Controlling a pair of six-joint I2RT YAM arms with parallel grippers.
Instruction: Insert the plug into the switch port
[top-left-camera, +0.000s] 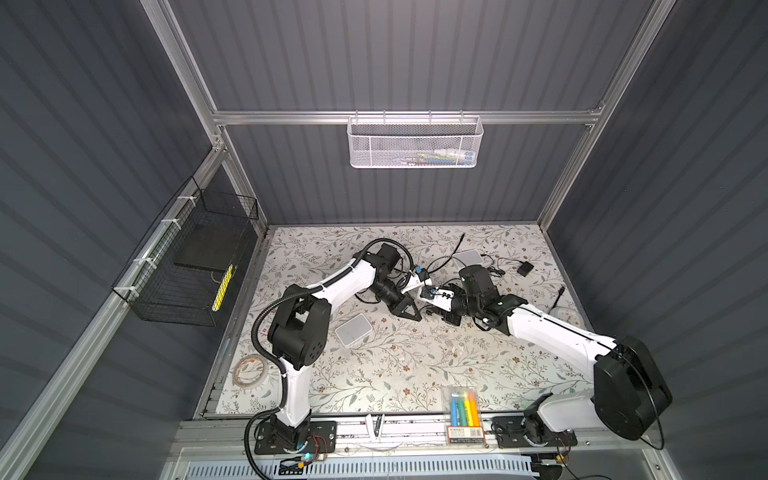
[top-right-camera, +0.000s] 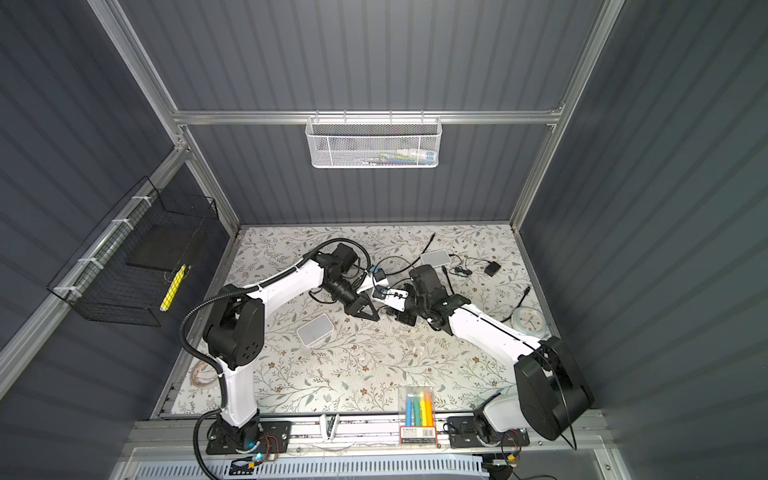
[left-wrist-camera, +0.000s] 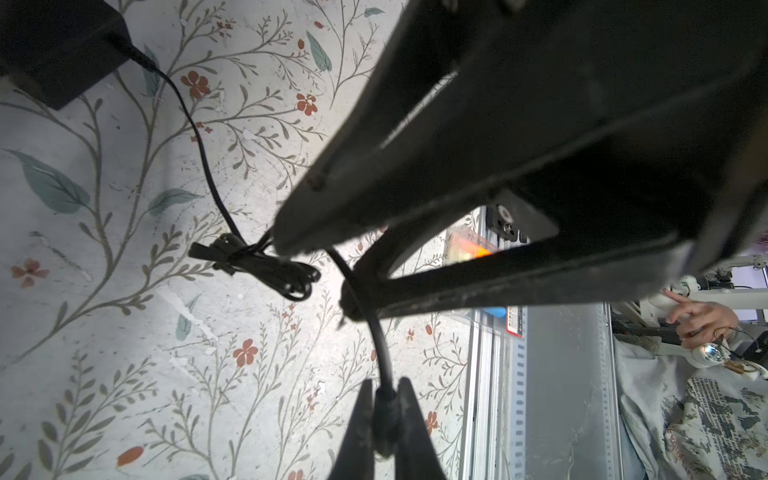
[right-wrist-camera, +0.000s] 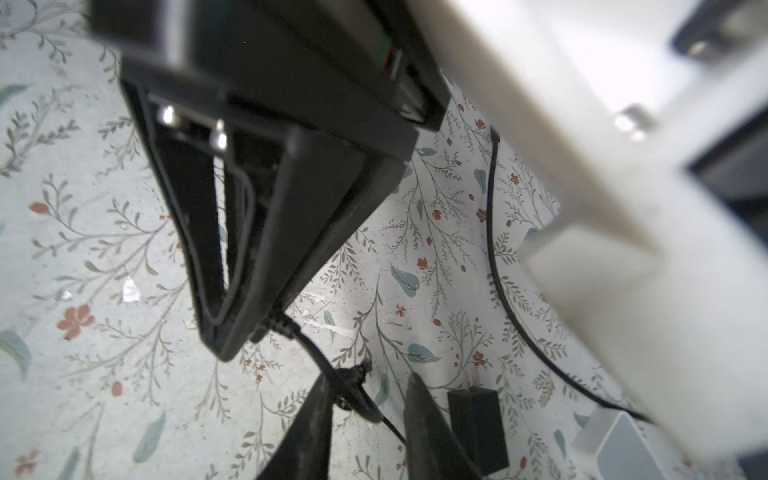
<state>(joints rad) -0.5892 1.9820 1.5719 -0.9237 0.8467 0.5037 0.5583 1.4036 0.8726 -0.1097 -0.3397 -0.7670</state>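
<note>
1. The left gripper (left-wrist-camera: 384, 386) is clenched on the small black barrel plug (left-wrist-camera: 384, 415); the plug sits pinched between its two black fingers, and a thin black cable (left-wrist-camera: 374, 332) leaves it at the tips.
2. The right gripper (right-wrist-camera: 368, 381) is released; its jaws stand apart with a clear gap between them; the cable passes through that gap; one finger (right-wrist-camera: 316, 411) lies against the cable's tied black bundle (left-wrist-camera: 266, 266), the other stands apart from it.
3. In both top views the two grippers meet tip to tip over the middle of the floral-patterned table (top-left-camera: 415, 365), toward its far half; the plug is there, raised off the table in the left gripper.
4. Past the bundle the cable runs on to a black power adapter block (left-wrist-camera: 54, 50) lying on the table.
5. A near white flat rectangular box (top-left-camera: 352, 334) lies beside the left arm's elbow; a far white flat rectangular box (top-left-camera: 469, 257) lies behind the right wrist; both are well apart from the plug; no port can be made out on either.
</note>
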